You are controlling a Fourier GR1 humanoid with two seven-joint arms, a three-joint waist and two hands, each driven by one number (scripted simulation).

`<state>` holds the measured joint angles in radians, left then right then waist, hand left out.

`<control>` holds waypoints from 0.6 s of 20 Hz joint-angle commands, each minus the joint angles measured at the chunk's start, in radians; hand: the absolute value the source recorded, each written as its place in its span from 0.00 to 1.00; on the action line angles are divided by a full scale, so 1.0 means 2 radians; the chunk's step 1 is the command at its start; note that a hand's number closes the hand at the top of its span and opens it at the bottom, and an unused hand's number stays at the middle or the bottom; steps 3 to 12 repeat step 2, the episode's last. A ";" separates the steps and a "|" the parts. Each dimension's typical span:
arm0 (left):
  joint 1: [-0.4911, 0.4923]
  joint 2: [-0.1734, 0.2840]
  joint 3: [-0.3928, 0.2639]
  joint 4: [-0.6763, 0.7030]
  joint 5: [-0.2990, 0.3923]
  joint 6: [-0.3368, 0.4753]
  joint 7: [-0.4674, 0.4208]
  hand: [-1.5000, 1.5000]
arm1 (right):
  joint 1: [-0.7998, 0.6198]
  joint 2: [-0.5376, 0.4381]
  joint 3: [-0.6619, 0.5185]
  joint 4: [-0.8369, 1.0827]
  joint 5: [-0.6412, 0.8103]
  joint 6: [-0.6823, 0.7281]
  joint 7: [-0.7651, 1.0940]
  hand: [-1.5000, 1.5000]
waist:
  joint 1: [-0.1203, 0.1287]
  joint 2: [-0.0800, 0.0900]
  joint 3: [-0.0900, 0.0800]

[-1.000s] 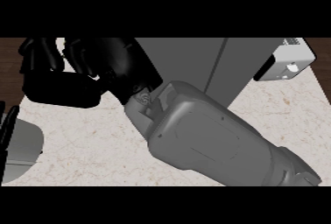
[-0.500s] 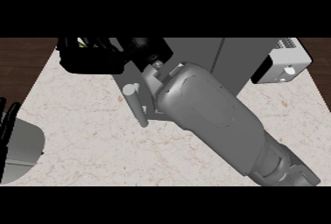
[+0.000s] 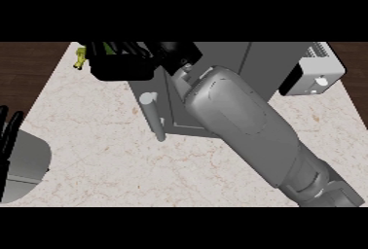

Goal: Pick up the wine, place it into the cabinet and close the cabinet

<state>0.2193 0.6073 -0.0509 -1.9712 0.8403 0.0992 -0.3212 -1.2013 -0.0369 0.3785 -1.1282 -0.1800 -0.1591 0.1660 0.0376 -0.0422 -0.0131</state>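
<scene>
My right hand (image 3: 122, 62) was stretched far out over the counter (image 3: 108, 146), at the top of the view, its black fingers curled round something. The yellow-green that showed between and above the fingers I took for the wine (image 3: 108, 48); most of it was hidden in my grasp, so I could not tell whether it stood upright or leaned. A small yellow-green thing (image 3: 81, 57) lay just left of my hand, and I could not make it out.

The cabinet (image 3: 215, 63) sat just right of the hand and under my forearm, with its door (image 3: 167, 104) swung open toward me and the pale bar handle (image 3: 152, 116) below my wrist. A white appliance (image 3: 313, 73) stood well off to the right.

I judged the bottle to be glass: stiff, rather heavy for its width, smooth enough to slip and sure to break if knocked on the cabinet's edge. The broad body would be the place to hold it, not the thin neck, and it should go in upright.

My left hand (image 3: 10, 126) rested at the left edge, fingers straight and upward, holding nothing.
</scene>
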 commanded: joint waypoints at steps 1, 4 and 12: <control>-0.018 0.004 0.004 -0.010 0.006 0.017 0.024 0.00 | 0.008 -0.032 -0.029 0.077 0.017 -0.016 -0.005 1.00 | -0.008 0.027 0.006; -0.020 0.005 0.009 0.013 0.000 0.000 0.010 0.00 | -0.006 -0.043 -0.043 0.075 0.011 -0.008 0.001 1.00 | -0.010 0.028 0.006; -0.020 0.005 0.009 0.013 0.000 0.000 0.010 0.00 | -0.006 -0.043 -0.043 0.075 0.011 -0.008 0.001 1.00 | -0.010 0.028 0.006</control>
